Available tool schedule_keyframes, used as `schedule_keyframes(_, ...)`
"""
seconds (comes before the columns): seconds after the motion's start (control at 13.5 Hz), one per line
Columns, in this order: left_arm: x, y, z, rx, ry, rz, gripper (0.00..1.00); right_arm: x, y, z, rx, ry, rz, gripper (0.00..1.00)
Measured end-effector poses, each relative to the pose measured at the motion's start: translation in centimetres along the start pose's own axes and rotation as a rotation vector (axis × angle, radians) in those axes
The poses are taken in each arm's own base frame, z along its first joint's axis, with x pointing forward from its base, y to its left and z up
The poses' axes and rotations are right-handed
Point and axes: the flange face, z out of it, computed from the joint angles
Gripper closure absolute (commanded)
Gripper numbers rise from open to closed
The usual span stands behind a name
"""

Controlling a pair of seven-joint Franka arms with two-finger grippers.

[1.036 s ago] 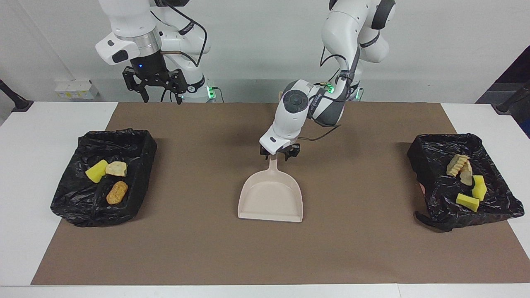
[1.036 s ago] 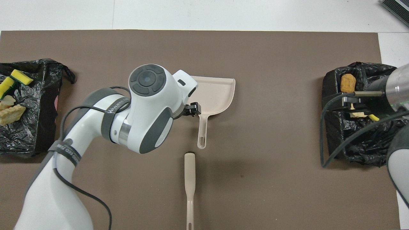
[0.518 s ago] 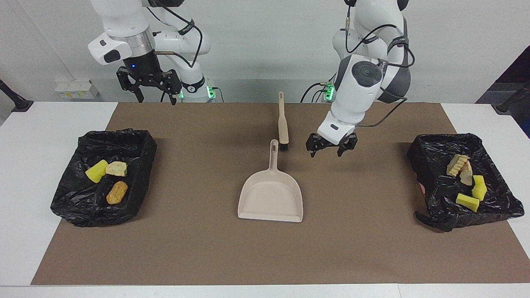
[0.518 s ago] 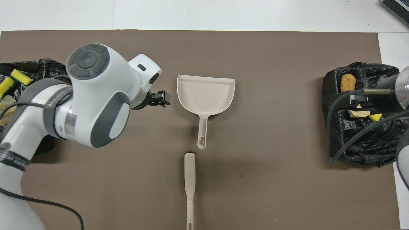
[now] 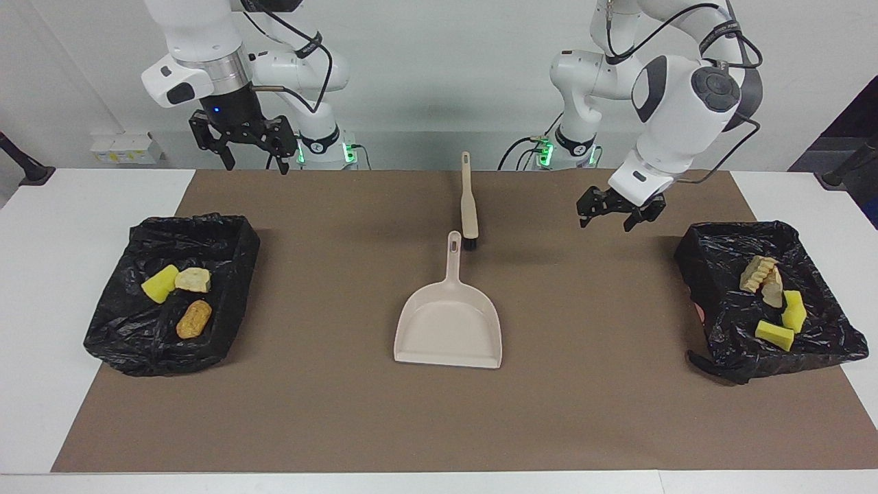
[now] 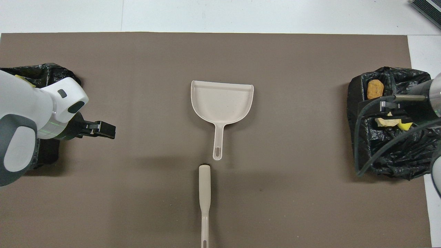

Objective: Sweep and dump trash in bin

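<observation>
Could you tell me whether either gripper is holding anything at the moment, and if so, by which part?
Nothing is held. The left gripper hangs open over the mat near one bin; the right gripper waits open above the table's edge. The dustpan and brush lie untouched.

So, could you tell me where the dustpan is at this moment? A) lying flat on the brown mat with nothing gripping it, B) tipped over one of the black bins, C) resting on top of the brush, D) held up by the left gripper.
A: the dustpan lies flat on the brown mat, its handle tip just short of the brush, with both grippers well clear of it.
</observation>
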Motion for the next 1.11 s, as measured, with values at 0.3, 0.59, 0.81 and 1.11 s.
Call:
schedule_keyframes(0.3,-1.1,-5.9,-1.0,-0.006,-0.002,0.011,0.0,-0.6,-0.4,-0.3,-0.006,-0.021,-0.009,0.0)
schedule_keyframes(0.59,-2.4,-12.6,-2.7,0.043,0.012,0.019,0.0,-0.7,-0.5,-0.6,-0.006,-0.017,0.001,0.0)
schedule_keyframes(0.81,-2.3,-13.5,-5.7,0.064,0.068,0.012,0.0,-0.7,-0.5,-0.6,-0.007,-0.02,0.013,0.0)
schedule_keyframes(1.11,-2.8,-12.4,-11.3,0.077,0.102,0.021,0.0,-1.1,-0.4,-0.3,-0.014,-0.051,0.014,0.0)
